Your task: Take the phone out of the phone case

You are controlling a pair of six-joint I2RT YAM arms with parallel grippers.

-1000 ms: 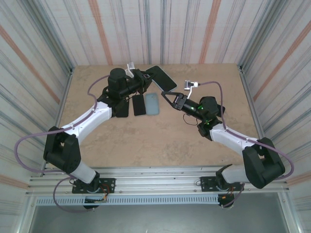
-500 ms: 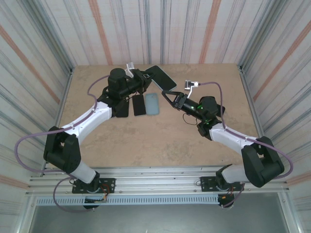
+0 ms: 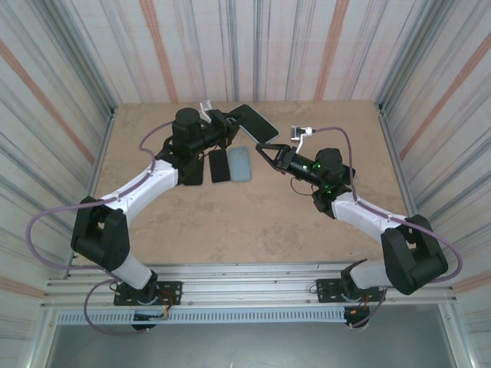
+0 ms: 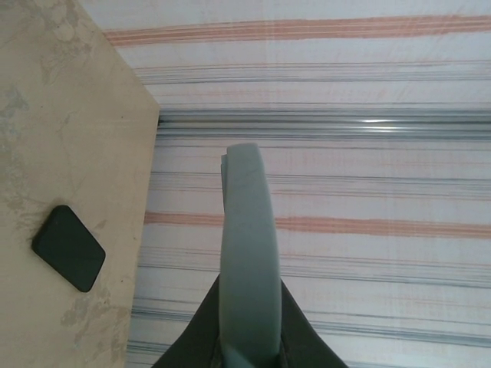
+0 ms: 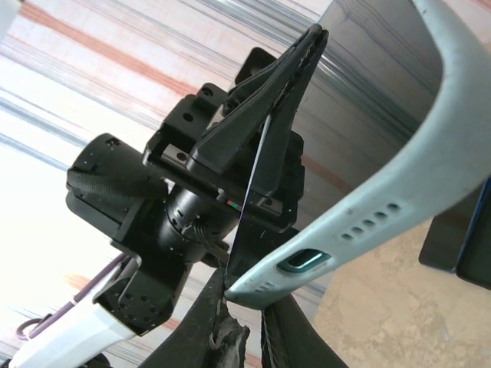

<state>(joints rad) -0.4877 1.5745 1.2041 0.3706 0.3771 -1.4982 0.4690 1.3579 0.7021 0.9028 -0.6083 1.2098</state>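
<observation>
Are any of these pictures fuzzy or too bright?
Top external: sharp, evenly lit, only soft shadows on the table. Left wrist: the phone case, close to the lens, looks a bit soft, and a bright streak glints on the wall. Right wrist: the phone case looms huge, and the upper left is washed out white.

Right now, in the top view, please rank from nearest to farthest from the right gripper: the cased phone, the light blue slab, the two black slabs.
1. Cased phone, pinched by the right gripper.
2. Light blue slab, lying just to its left.
3. Nearer black slab, next leftward.
4. Farther black slab, leftmost.
</observation>
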